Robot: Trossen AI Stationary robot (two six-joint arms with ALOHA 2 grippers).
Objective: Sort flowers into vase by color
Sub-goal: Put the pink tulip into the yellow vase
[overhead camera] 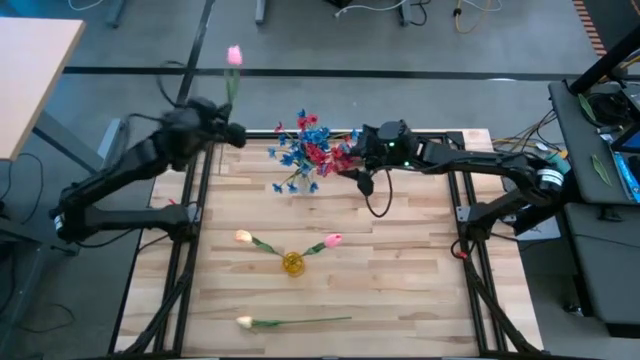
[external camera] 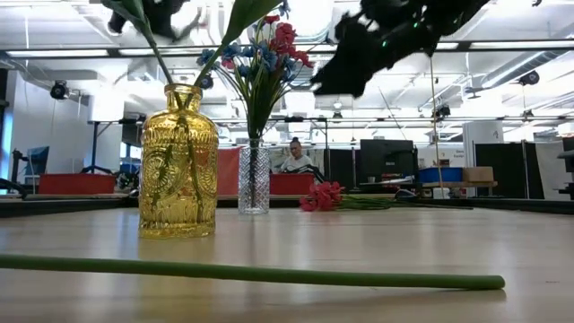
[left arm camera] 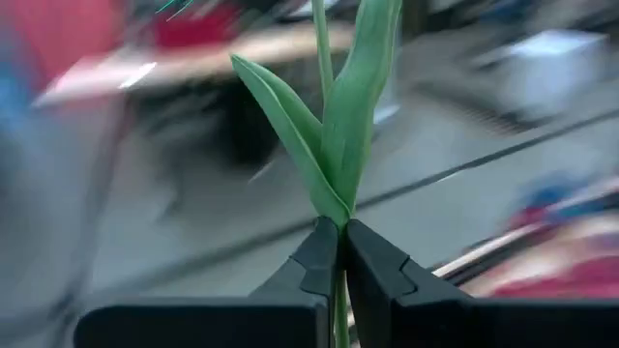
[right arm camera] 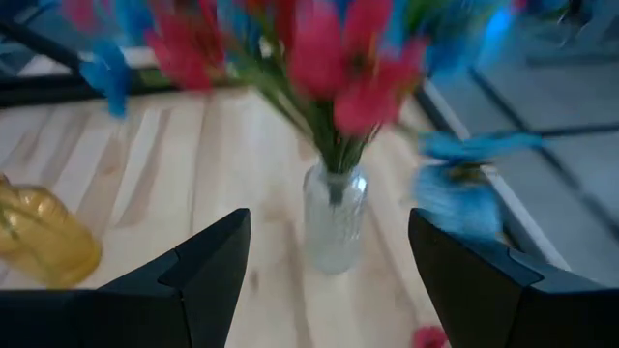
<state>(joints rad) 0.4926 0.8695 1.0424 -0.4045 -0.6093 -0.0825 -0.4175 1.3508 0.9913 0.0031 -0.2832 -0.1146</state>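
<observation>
My left gripper [overhead camera: 236,135] is over the table's far left corner, shut on a pink tulip [overhead camera: 234,55]. My right gripper [overhead camera: 352,152] hangs open just right of the clear vase [overhead camera: 306,172], which holds red and blue blossom clusters [overhead camera: 312,145]. In the right wrist view the clear vase [right arm camera: 334,227] stands ahead of the open gripper [right arm camera: 329,220], untouched. The yellow vase [overhead camera: 292,263] holds a cream tulip [overhead camera: 243,236] and a pink tulip [overhead camera: 333,240] by their stems. Another cream tulip [overhead camera: 245,321] lies flat near the near edge. A red cluster [external camera: 323,196] lies on the table. My left gripper pinches the pink tulip's green stem [left arm camera: 338,217] between its two fingertips [left arm camera: 372,261], just below where the leaves [left arm camera: 334,145] branch off. The fingers lie across the stem. The tulip is lifted clear of the table, its bud [overhead camera: 234,55] far from the fingers, beyond the table's far edge.
The lying tulip's long stem [external camera: 251,271] runs across the near part of the table. The yellow vase [external camera: 178,161] stands mid-table, nearer than the clear vase [external camera: 253,175]. Bare wood shows on the left and right sides [overhead camera: 420,270]. A person sits in the room behind.
</observation>
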